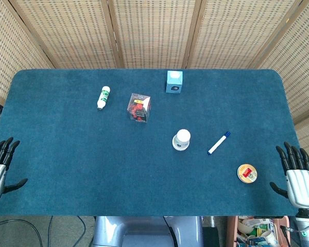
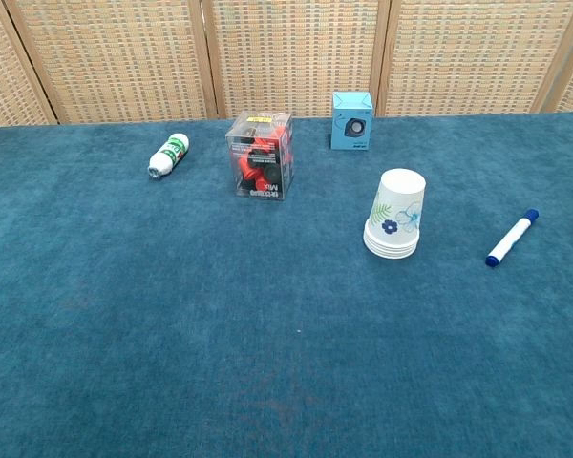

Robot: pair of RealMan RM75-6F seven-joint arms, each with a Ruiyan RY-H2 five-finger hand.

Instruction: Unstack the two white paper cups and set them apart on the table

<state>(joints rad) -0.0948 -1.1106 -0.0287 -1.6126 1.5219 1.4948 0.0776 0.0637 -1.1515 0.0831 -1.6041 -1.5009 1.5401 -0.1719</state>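
The stacked cups (image 2: pixel 395 215) stand upside down, right of centre in the chest view, on the worktop (image 1: pixel 67 149). The left hand (image 1: pixel 0 164) and right hand (image 1: pixel 298 177) rest empty, fingers spread, at the lower corners of the head view. Risk: squeezing crushes the thin walls; nested rims may lift together; the nearby marker (image 2: pixel 512 238) may be knocked.

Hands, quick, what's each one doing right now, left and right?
Left hand: open, fingers spread, holding nothing, at the table's near left edge.
Right hand: open, fingers spread, holding nothing, at the near right edge.
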